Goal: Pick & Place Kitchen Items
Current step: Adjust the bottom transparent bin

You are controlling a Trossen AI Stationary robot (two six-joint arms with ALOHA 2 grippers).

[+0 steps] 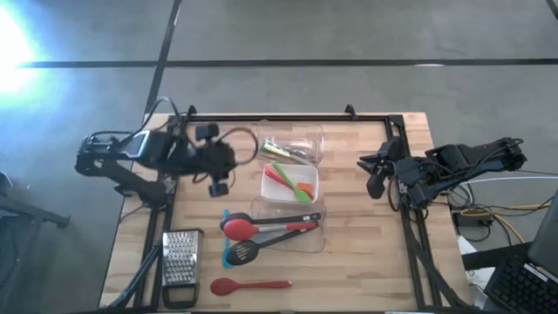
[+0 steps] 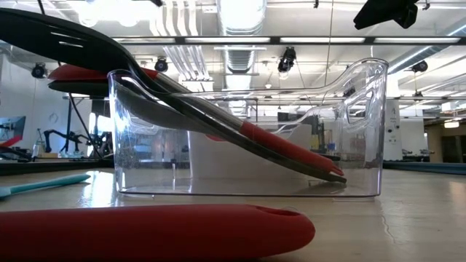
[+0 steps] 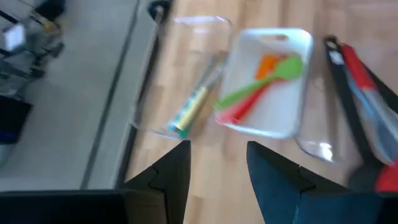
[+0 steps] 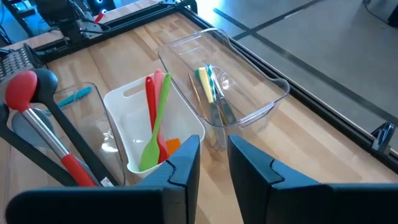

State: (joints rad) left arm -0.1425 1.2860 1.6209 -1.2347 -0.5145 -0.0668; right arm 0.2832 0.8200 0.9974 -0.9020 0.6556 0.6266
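The left pincer [image 1: 218,166] hovers over the desk [image 1: 366,253] just left of the tubs, its fingers [image 3: 171,174] parted around nothing. Left to right, the box grater [image 1: 181,257] stands at the near left, a red spoon [image 1: 248,285] lies loose beside it and a teal tool [image 1: 228,253] rests against the near tub [image 1: 301,237], which holds black and red long-handled utensils [image 1: 270,228]; the middle tub [image 1: 305,174] holds green, red and orange tools [image 1: 292,183], and the far tub [image 1: 309,138] slim small ones [image 1: 283,151]. The right pincer [image 1: 377,170] waits at the right edge, fingers [image 4: 186,165] slightly apart, gripping nothing.
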